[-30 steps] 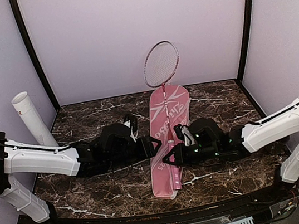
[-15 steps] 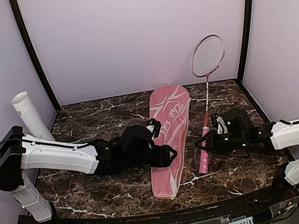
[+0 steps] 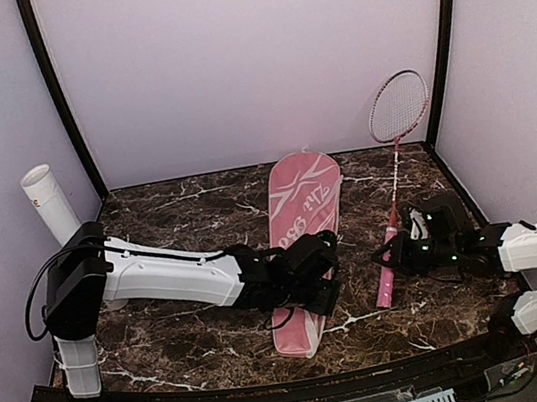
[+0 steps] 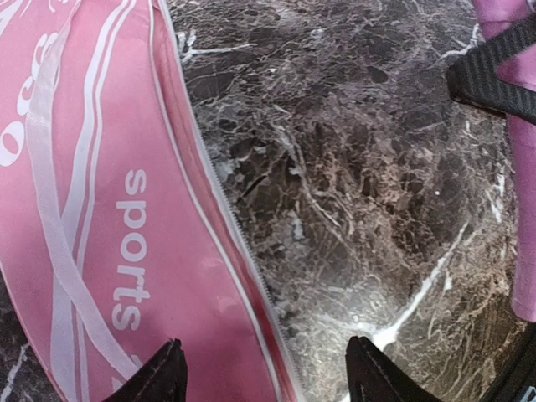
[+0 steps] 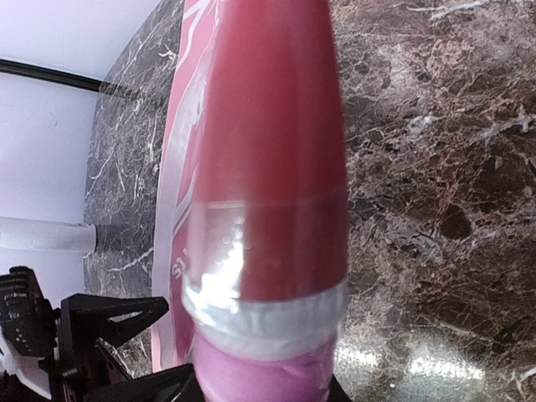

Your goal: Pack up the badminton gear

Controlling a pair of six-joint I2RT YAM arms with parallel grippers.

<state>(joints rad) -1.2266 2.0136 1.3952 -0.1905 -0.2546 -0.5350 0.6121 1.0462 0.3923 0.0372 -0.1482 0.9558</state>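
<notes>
The pink racket-shaped bag [image 3: 303,214] lies flat mid-table, its narrow end toward me. My left gripper [image 3: 325,292] hovers open over that narrow end. In the left wrist view [image 4: 264,378] its fingertips straddle the zipper edge of the bag [image 4: 100,209] with nothing between them. My right gripper [image 3: 396,253] is shut on the pink handle of a red-framed racket [image 3: 398,106]. The racket stands tilted to the right of the bag, head up near the back wall. Its handle [image 5: 266,193] fills the right wrist view. A long white tube [image 3: 48,201] leans in the back left corner.
Dark marble table [image 3: 169,211] with lilac walls on three sides and black corner posts [image 3: 439,44]. A strip of bare marble [image 3: 357,218] separates the bag from the held racket. The left arm stretches across the table's near left part.
The right arm has carried the racket from over the bag to the right side. The left arm has reached right to the bag's narrow end, and its jaws have widened a little.
</notes>
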